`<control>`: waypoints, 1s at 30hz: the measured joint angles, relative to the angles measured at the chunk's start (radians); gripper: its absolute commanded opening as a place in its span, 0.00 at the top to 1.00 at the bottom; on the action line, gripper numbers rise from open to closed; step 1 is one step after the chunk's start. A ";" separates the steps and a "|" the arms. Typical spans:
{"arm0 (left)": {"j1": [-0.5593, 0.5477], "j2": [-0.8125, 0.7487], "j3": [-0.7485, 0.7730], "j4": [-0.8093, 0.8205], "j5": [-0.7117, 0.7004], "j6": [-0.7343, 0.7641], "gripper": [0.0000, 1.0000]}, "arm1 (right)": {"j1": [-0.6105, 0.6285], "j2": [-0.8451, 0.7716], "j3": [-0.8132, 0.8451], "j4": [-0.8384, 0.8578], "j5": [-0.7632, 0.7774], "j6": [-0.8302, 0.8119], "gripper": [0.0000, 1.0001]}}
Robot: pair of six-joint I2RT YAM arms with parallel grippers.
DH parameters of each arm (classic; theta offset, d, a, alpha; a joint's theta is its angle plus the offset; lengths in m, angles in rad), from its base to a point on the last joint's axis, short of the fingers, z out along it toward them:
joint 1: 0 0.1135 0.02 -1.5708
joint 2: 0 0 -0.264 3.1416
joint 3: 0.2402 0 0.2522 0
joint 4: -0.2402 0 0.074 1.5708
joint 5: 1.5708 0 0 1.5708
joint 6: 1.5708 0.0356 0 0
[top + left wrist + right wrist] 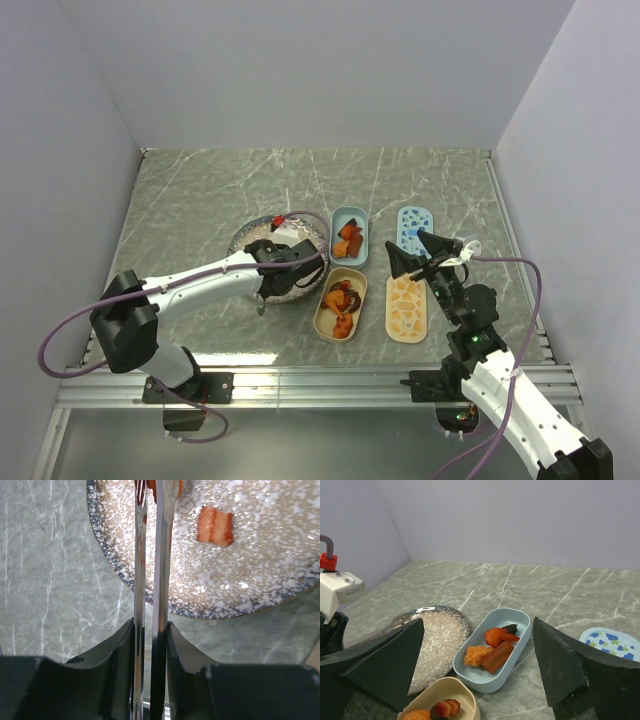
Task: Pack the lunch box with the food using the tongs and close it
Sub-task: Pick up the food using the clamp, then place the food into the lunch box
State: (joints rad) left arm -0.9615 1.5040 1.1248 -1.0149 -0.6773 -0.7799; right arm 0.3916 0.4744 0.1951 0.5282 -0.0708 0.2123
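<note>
Top external: the left gripper (pixel 285 262) is over the speckled plate (pixel 250 240). The right gripper (pixel 418 252) hangs wide open just beside the blue lid (pixel 413 225). Food chunks (pixel 349 240) lie in the blue tub (pixel 349 211) and in the beige tub (pixel 320 318).

Left wrist: the left gripper's jaws are narrow and clamp the metal tongs (pixel 160 555), whose arms are almost together. One reddish chunk (pixel 215 526) lies on the plate near them.

Right wrist: the right gripper's fingers (pixel 385 665) stand far apart and hold nothing. Both tubs show chunks inside.

Polished, mirror-like metal is shown by the tongs (pixel 162 555); a glossy speckled glaze is seen on the plate (pixel 270 575); the blue tub (pixel 522 627) appears smooth matt plastic.
</note>
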 measured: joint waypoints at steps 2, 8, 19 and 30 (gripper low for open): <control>-0.012 0.003 0.013 -0.007 -0.002 -0.002 0.75 | 0.000 0.000 0.000 0.000 0.000 0.000 0.04; -0.072 0.078 0.121 -0.028 -0.013 -0.006 0.75 | 0.000 0.000 0.000 0.000 0.000 0.000 0.04; -0.152 0.277 0.397 0.008 -0.018 0.046 0.75 | -0.003 -0.018 0.000 0.000 0.007 0.000 0.04; -0.186 0.388 0.528 0.078 0.018 0.123 0.76 | -0.004 -0.071 0.000 -0.010 0.052 0.008 0.04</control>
State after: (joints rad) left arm -1.1473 1.8915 1.6531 -0.9371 -0.6590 -0.6567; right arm 0.3878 0.4034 0.1951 0.5182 -0.0185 0.2199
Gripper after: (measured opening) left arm 0.323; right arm 0.960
